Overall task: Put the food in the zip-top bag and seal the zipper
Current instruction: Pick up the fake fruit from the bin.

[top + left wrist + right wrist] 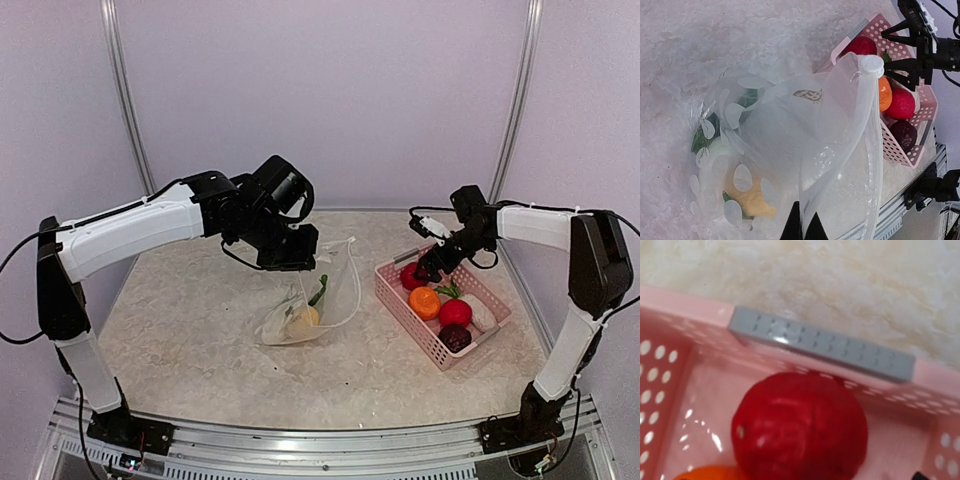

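Note:
The clear dotted zip-top bag (312, 298) lies mid-table with its mouth lifted. A yellow food piece (752, 199) and a green leaf (702, 141) are inside it. My left gripper (805, 212) is shut on the bag's mouth edge, also seen from above (292, 258). The pale zipper (873, 150) runs down the right side to a round slider (871, 64). My right gripper (430, 268) hovers open over a red ball (800, 425) at the basket's far end. The rest of the food, an orange ball (424, 302), a red ball (455, 313), a dark purple ball (455, 337) and a white piece (483, 313), lies in the basket.
The pink perforated basket (400, 292) stands right of the bag, with a grey label (820, 346) on its rim. The table's metal front rail (300, 450) runs along the near edge. Grey walls close in the back and sides.

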